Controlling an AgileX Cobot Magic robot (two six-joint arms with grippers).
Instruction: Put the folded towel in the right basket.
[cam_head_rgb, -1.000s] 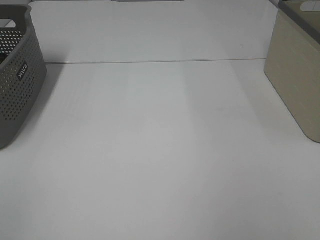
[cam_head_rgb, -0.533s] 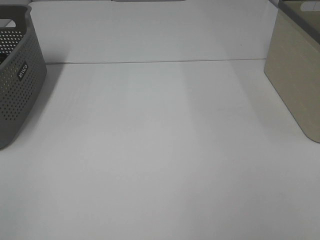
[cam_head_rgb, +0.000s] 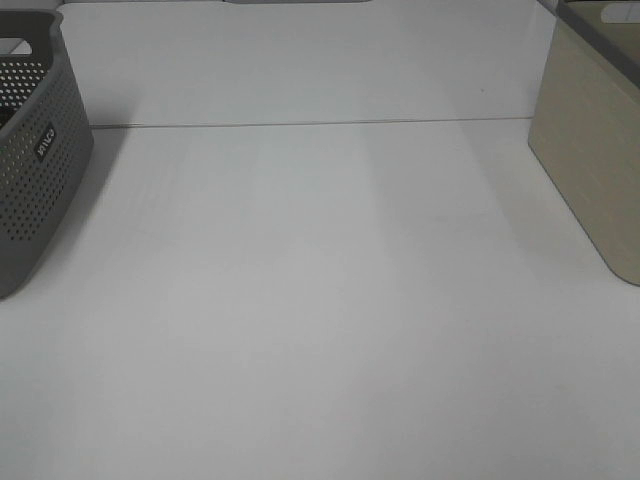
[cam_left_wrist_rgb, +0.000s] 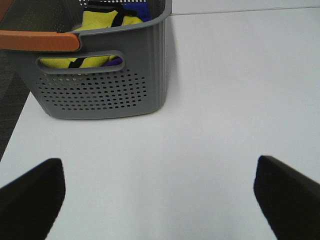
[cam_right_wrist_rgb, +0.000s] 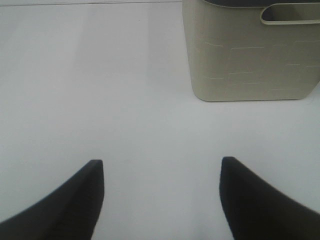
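Your left gripper (cam_left_wrist_rgb: 159, 200) and right gripper (cam_right_wrist_rgb: 161, 192) both hover spread and empty above the white table (cam_head_rgb: 330, 300). The yellow folded towel (cam_left_wrist_rgb: 102, 22) lies inside the grey perforated plastic basket (cam_left_wrist_rgb: 105, 90); the beige plastic basket (cam_right_wrist_rgb: 250, 55) stands well apart.

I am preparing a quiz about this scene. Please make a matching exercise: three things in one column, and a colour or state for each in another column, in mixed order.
Things:
1. left basket
2. right basket
3. left gripper

States:
a. beige, solid walls
b. fingers apart, holding nothing
c. grey, perforated, yellow cloth inside

Pairs: 1-c, 2-a, 3-b
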